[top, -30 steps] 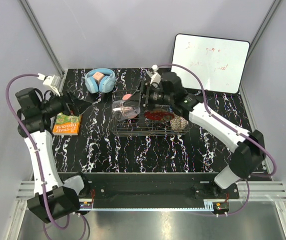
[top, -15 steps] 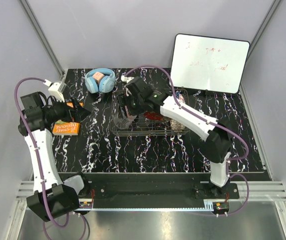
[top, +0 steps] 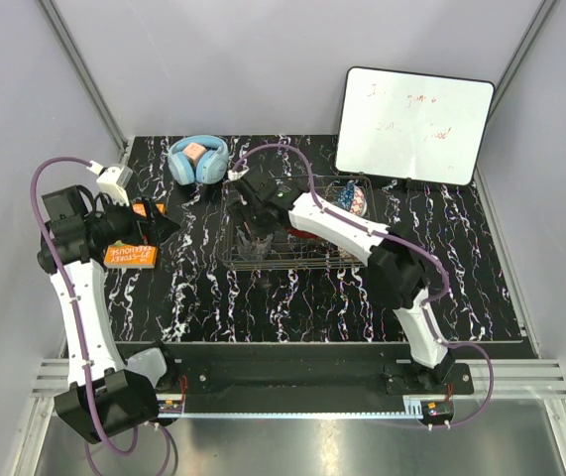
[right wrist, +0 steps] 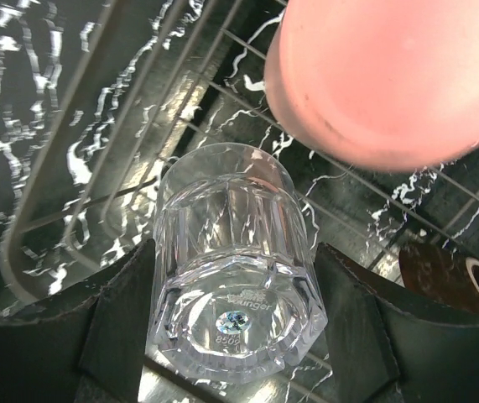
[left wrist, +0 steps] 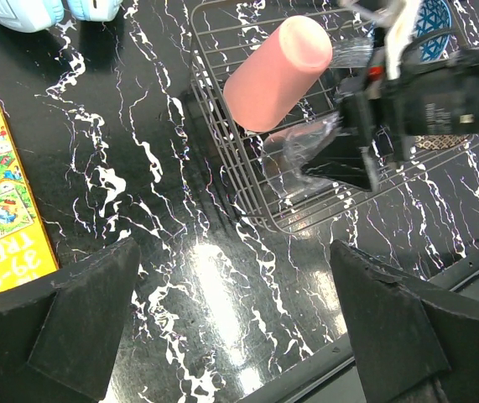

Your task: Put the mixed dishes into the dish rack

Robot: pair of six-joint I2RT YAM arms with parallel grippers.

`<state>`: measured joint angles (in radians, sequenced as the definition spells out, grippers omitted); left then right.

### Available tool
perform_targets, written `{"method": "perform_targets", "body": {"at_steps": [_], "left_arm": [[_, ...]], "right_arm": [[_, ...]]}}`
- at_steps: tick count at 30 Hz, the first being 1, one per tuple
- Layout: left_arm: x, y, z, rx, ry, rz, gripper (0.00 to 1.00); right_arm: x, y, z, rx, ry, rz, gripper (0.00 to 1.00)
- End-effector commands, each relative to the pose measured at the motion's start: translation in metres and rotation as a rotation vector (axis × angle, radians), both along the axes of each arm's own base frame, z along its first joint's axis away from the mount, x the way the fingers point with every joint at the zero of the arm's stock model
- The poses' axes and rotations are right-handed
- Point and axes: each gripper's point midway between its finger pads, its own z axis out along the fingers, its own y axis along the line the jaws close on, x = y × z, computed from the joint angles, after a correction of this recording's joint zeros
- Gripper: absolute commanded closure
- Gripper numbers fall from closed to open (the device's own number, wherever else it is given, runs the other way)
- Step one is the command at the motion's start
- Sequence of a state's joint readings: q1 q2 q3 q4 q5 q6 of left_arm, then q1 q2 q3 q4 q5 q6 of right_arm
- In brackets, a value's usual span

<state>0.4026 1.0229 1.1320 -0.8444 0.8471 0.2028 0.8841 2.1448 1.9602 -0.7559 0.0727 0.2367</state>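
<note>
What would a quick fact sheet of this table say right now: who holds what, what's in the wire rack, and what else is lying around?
Right fingers: closed around the clear glass tumbler, at the rack's left end
Left fingers: open, empty, above the table
Dish rack: holds the pink cup, lying tilted, and the blue patterned bowl at its far right
Outside the rack: blue headphones, picture book, whiteboard

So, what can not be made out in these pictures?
Top view: the right arm covers most of the tumbler.
Left wrist: the top edge cuts off the blue bowl.
Right wrist: the pink cup is blurred; the glass hides whether the right claw presses the tumbler.
</note>
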Motion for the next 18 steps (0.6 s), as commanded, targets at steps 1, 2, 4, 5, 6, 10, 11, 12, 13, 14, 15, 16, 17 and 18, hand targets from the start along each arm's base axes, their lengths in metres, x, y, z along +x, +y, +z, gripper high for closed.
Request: {"method": "perform_targets", "body": {"at_steps": [1, 2, 4, 5, 6, 10, 11, 12, 13, 14, 15, 16, 17, 18], "left_arm": [[0.003, 0.003, 0.008, 0.032, -0.055, -0.001, 0.01], [0.003, 0.003, 0.008, 0.031, -0.055, -0.002, 0.01], [0.002, 0.003, 0.007, 0.034, -0.056, -0.002, 0.01], [0.001, 0.003, 0.007, 0.035, -0.057, 0.0, 0.01], [0.001, 0.002, 0.007, 0.035, -0.059, -0.004, 0.01], [0.0, 0.001, 0.007, 0.035, -0.063, -0.01, 0.01], [0.001, 0.001, 0.007, 0.035, -0.061, -0.009, 0.01], [0.0, 0.001, 0.007, 0.034, -0.062, -0.01, 0.01], [0.001, 0.001, 0.007, 0.033, -0.061, -0.009, 0.01], [0.0, 0.001, 0.006, 0.031, -0.06, -0.01, 0.01], [0.001, 0.001, 0.007, 0.031, -0.063, -0.012, 0.01], [0.001, 0.0, 0.006, 0.028, -0.061, -0.015, 0.01], [0.0, 0.0, 0.007, 0.029, -0.062, -0.015, 0.01], [0.0, 0.0, 0.007, 0.027, -0.063, -0.016, 0.01]], "right_arm": [[0.013, 0.009, 0.008, -0.017, -0.074, 0.012, 1.0], [0.014, 0.009, 0.007, -0.022, -0.074, 0.01, 1.0], [0.016, 0.008, -0.003, -0.047, -0.069, 0.012, 1.0], [0.016, 0.009, -0.005, -0.051, -0.069, 0.011, 1.0], [0.018, 0.008, -0.007, -0.058, -0.072, 0.011, 1.0], [0.023, 0.007, -0.018, -0.089, -0.074, 0.006, 1.0], [0.023, 0.007, -0.02, -0.093, -0.076, 0.005, 0.96], [0.023, 0.008, -0.02, -0.093, -0.078, 0.009, 0.93], [0.024, 0.01, -0.021, -0.094, -0.077, 0.011, 0.89], [0.025, 0.01, -0.024, -0.096, -0.074, 0.012, 0.83], [0.024, 0.011, -0.024, -0.095, -0.073, 0.014, 0.8], [0.024, 0.011, -0.026, -0.097, -0.069, 0.014, 0.77], [0.024, 0.012, -0.028, -0.099, -0.066, 0.015, 0.75], [0.024, 0.012, -0.03, -0.101, -0.064, 0.016, 0.75]]}}
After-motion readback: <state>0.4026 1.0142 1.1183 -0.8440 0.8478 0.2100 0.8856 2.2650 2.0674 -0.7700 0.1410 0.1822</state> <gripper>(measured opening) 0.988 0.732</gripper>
